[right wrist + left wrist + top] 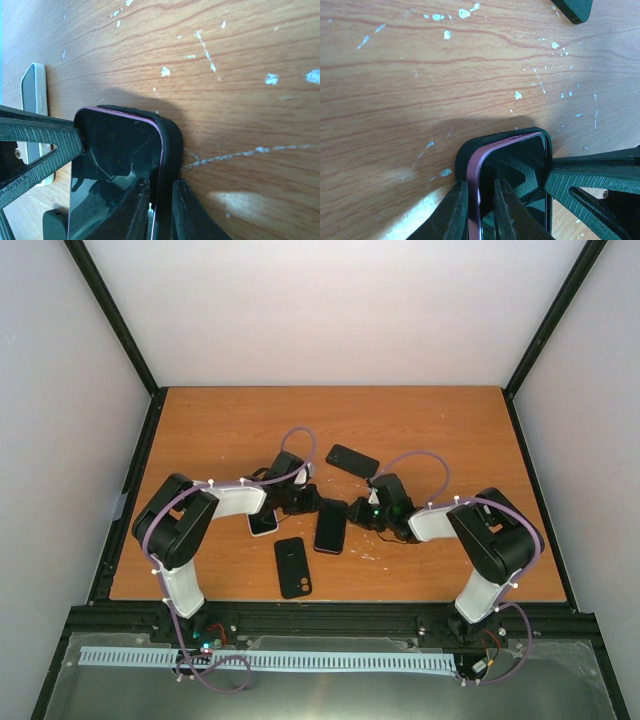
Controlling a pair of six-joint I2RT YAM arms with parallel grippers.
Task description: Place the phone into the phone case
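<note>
The left gripper (481,189) is clamped over one long edge of the phone (520,155) and the black phone case (462,159) wrapped round it, and the right gripper (161,187) is pinched onto the opposite edge the same way. The pair is held down mid-table (420,75). A strip of pink rim is left showing above the case lip, so it's probably not fully seated. If the squeeze is applied unevenly, a corner could get popped back out, or the whole thing could be shoved toward the white phone (35,95) nearby.
</note>
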